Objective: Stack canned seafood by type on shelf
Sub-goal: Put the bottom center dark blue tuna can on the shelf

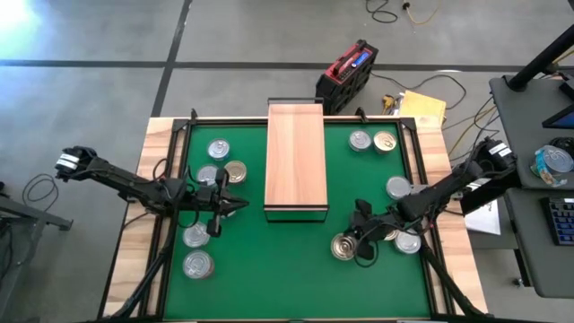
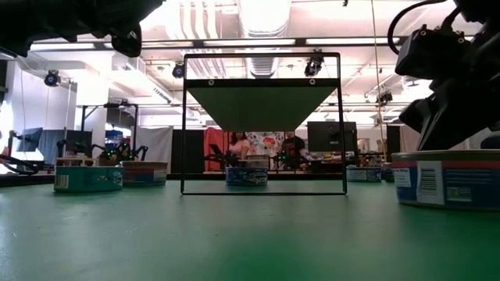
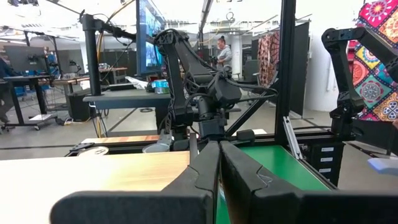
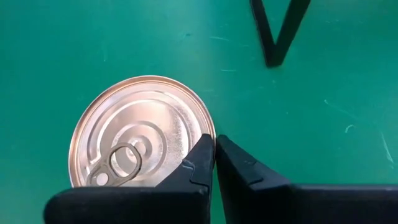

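Right end effector (image 4: 215,163) hangs low over the green mat (image 1: 296,260), fingers pressed together on nothing, the tips just at the rim of a gold-lidded tin (image 4: 142,134). That tin (image 1: 343,246) lies flat on the mat, off to one side of the closed tips rather than between them, so I'd say the jaws must open and shift across before any grasp. The shelf (image 1: 295,157) stands mid-table, bare on top, toward the left arm from this tin. Left end effector (image 1: 235,205) waits shut beside the silver tins (image 1: 218,150), empty too. The right arm is clearly nearer.
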Tool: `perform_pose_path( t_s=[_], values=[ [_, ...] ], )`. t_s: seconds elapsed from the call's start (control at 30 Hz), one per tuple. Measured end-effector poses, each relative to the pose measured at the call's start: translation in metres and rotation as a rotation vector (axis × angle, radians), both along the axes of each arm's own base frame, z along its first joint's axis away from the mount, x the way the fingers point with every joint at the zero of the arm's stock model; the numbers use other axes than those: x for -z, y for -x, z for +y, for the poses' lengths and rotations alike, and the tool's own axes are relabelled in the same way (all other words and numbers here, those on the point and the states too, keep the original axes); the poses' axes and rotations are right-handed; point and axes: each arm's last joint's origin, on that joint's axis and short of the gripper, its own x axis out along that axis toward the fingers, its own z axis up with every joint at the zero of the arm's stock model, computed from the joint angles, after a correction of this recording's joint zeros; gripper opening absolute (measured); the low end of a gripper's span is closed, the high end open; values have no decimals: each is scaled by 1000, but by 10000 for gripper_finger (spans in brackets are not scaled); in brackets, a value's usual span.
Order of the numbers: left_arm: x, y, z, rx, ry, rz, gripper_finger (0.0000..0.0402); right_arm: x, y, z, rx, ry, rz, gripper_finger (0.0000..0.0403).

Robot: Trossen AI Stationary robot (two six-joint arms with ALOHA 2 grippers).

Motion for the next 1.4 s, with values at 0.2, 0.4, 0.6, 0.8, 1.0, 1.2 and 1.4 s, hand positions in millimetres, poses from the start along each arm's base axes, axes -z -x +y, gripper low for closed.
perform_pose_path(
  t_s=[0.2,0.4,0.6,0.8,1.0,1.2,1.4],
  values=[
    [0,0,0,0,3,0,0,-9,-4,4,-37,10,24,8],
    [0,0,0,0,3,0,0,-19,-7,9,-62,19,19,8],
    [0,0,0,0,4,0,0,-26,-8,11,-70,35,45,8],
    [0,0,0,-2,19,1,0,-27,-4,22,-125,-1,58,8],
    [0,0,0,-1,26,2,0,-27,-1,27,-121,11,50,8],
    [0,0,0,-1,30,2,0,-21,2,25,-97,26,48,8],
    [0,0,0,2,51,3,0,-10,7,22,-116,50,44,8]
  ],
)
